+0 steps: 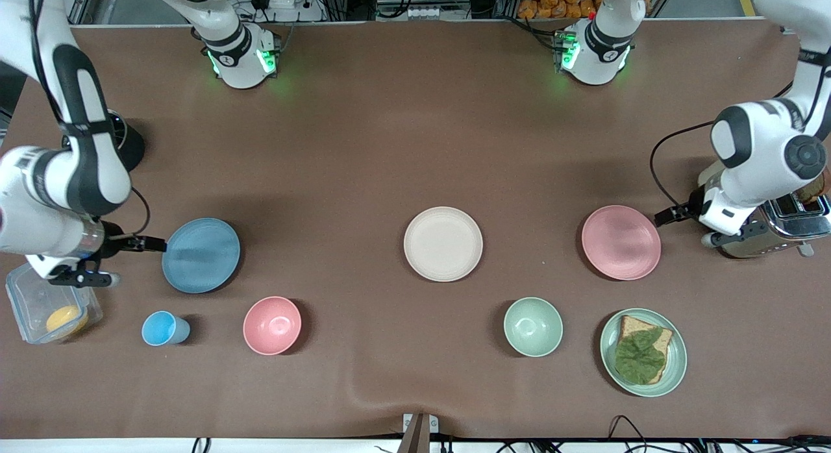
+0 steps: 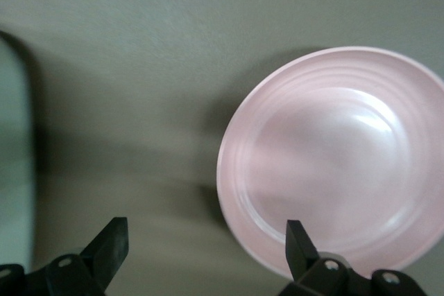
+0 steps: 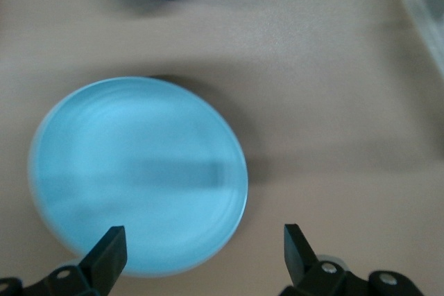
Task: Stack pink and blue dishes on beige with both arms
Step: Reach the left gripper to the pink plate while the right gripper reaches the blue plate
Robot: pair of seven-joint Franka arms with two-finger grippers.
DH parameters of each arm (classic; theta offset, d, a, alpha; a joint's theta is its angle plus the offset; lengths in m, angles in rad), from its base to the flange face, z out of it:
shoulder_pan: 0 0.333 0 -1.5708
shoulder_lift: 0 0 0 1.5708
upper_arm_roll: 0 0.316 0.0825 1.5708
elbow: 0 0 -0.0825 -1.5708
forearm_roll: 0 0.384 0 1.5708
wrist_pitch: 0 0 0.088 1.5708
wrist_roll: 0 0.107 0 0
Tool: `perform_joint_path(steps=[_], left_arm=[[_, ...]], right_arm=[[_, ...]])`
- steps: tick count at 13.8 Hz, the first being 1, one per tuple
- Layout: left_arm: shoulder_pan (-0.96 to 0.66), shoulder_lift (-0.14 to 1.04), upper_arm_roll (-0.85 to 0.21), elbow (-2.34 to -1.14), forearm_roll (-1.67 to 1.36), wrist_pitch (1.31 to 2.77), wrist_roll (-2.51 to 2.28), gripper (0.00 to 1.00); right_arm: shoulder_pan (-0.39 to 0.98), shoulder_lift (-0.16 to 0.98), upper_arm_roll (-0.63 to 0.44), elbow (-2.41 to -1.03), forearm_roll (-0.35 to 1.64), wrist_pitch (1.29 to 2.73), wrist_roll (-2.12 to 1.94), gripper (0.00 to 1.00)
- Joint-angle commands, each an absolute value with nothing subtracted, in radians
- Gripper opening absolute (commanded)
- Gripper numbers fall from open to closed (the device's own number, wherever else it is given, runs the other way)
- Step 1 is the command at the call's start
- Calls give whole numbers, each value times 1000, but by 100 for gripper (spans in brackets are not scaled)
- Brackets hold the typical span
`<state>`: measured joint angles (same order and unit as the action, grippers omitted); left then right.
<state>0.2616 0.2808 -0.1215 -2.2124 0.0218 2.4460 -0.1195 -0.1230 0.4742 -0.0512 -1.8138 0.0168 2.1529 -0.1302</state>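
The blue plate lies at the middle left of the front view, the beige plate at centre, the pink plate at the middle right, all three flat on the table and well apart. I judge them light, stiff and matte, not slippery, though possibly brittle if dropped. Lying flat, they offer only the shallow rim, so I would pinch each at its edge, one finger over the lip and one slid under.

My right gripper sits just beside the blue plate's edge at the left of the front view, fingers spread and holding nothing. My left gripper is close to the pink plate's rim at the right, near the toaster, also released and empty.

The front view shows the spacing to the beige plate and the clutter low in frame: the blue cup, pink bowl, green bowl and the green plate with bread. The right wrist view shows both fingertips wide apart, one over the blue plate's edge, the other over bare table; the left wrist view shows one fingertip over the pink rim, the other over bare table
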Motion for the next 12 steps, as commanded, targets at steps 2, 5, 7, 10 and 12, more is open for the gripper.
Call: perform_joint_path(steps=[2,5,7,10,12], left_arm=[[273,389,-135,-2194,41,2545,-115,100],[282,417,-135,-2191,41,2560,-115,100],[281,422,-133,-2191,41,2560,-117,77],[282,423,-133,-2192,41,2560,-121,9],[290,425,-135,-2191,41,2560,-123,0]], right_arm=[[-136,541,-38,-1855,18,2260,-144,100],[-144,587,-38,-1856,18,2275,-146,100],[-147,594,-38,-1858,18,2273,-146,100],[-150,603,-38,-1858,18,2275,-146,40],[-152,609,-38,-1858,20,2276,-146,2]])
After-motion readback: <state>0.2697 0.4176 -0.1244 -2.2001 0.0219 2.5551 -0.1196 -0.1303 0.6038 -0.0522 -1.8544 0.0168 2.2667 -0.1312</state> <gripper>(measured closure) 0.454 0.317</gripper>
